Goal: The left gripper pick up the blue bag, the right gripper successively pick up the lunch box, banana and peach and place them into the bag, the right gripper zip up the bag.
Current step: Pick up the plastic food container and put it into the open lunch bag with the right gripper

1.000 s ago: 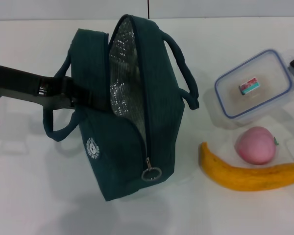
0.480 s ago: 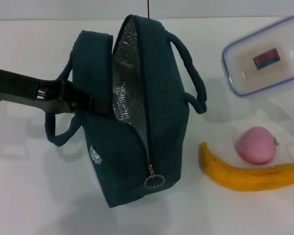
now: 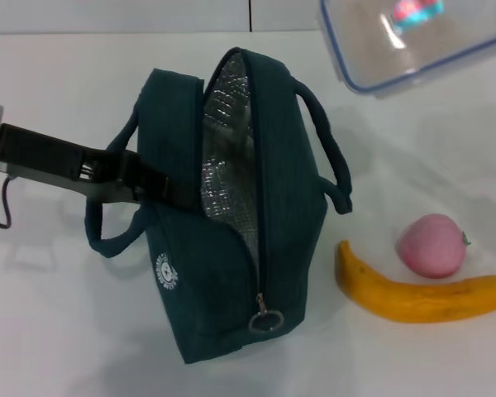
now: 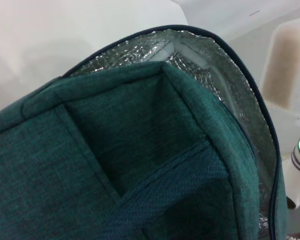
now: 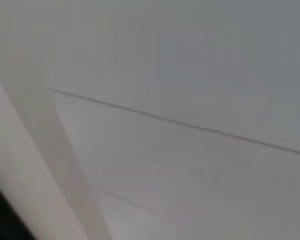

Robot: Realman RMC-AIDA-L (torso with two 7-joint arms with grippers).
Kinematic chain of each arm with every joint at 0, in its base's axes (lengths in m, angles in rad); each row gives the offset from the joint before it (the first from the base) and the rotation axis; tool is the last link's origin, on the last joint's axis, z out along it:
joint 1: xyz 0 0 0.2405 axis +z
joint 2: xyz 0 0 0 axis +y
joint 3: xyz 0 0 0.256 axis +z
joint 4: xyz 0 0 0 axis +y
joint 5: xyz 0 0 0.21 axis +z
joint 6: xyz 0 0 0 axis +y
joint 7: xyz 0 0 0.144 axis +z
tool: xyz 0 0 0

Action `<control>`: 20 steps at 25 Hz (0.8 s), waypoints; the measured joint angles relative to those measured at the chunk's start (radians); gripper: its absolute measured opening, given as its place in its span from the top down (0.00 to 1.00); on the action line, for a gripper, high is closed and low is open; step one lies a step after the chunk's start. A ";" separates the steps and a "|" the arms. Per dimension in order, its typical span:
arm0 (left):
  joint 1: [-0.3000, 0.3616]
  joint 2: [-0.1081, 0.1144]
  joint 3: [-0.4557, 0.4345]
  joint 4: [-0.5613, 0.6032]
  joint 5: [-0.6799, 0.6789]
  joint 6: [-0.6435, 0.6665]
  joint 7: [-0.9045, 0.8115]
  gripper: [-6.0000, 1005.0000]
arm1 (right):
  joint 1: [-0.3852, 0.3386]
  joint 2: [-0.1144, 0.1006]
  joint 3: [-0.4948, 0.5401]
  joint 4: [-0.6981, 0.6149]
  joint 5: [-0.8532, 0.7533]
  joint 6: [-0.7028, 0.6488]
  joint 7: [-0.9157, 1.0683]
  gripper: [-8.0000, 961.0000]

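1. The bag [image 3: 231, 207] is gripped at its side flap by the left tool [image 3: 153, 184], mouth held open.
2. The box [image 3: 413, 37] has been lifted off the surface [image 3: 50, 331] within the last second and now hangs high, beyond the bag.
3. The right tool is closed on the box.
4. The banana [image 3: 422, 294] and peach [image 3: 431, 245] are left lying.
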 joint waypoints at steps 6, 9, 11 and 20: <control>-0.013 -0.023 0.001 0.000 0.017 -0.009 0.013 0.94 | 0.093 0.004 -0.006 0.028 0.000 -0.004 0.001 0.83; -0.031 -0.037 0.005 -0.001 0.026 -0.010 0.019 0.94 | 0.128 0.005 -0.009 0.044 -0.003 -0.001 -0.001 0.83; -0.043 -0.046 0.009 -0.002 0.029 -0.011 0.025 0.94 | 0.147 0.005 -0.015 0.054 -0.008 0.009 -0.006 0.83; -0.066 -0.063 0.012 -0.003 0.035 -0.057 0.049 0.94 | 0.152 0.005 -0.128 0.062 -0.011 0.141 -0.034 0.81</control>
